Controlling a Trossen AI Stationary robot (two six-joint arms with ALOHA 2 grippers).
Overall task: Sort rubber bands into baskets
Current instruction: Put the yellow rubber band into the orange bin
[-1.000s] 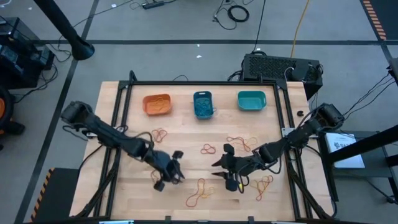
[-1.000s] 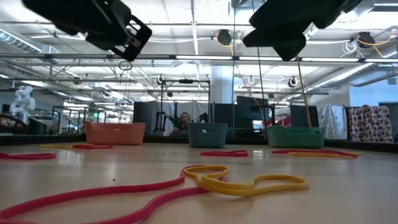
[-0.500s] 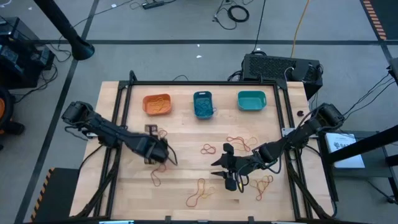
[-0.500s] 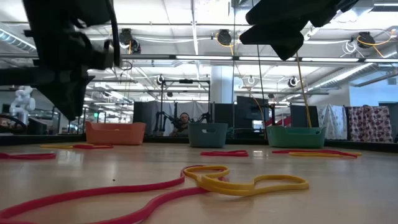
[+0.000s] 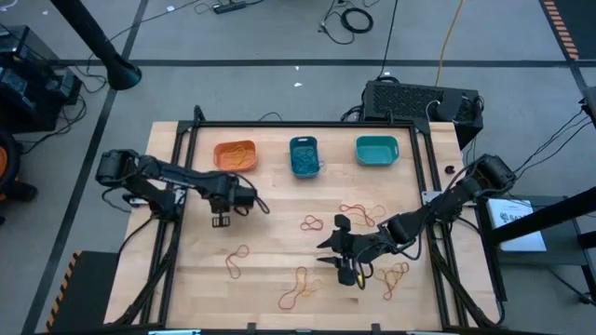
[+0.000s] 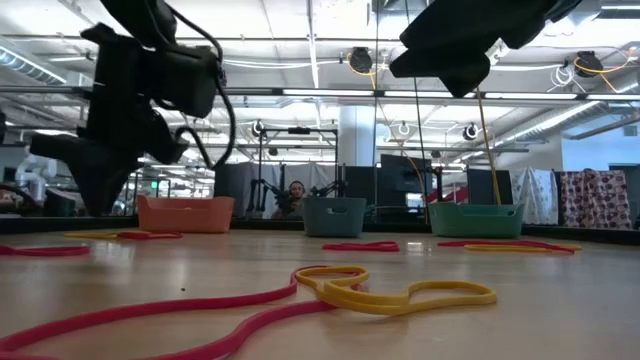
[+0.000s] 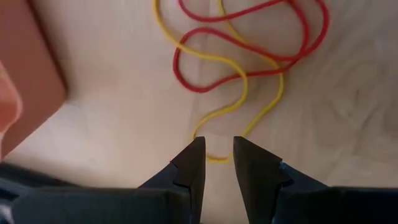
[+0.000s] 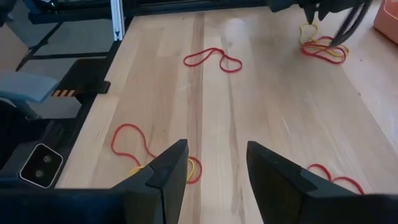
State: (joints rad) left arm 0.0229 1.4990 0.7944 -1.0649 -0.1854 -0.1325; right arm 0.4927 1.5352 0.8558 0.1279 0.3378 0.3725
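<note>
My left gripper hangs just above a tangle of a yellow rubber band and a red rubber band, next to the orange basket. Its fingers are a little apart, one on each side of the yellow band's near loop end. In the low view the left gripper ends a little above the table. My right gripper is open and empty above the table's middle, and it also shows in its own wrist view. The blue basket and the teal basket stand along the far edge.
Loose bands lie about: a red one, a group far of the right gripper, one at near left, a group near the front edge, and a group at near right. A black frame borders the table.
My left gripper has gone from near the table's front edge toward the far edge and the orange basket, turning as it went, and now hangs over the red and yellow tangle. A red band shows on the table where it was.
</note>
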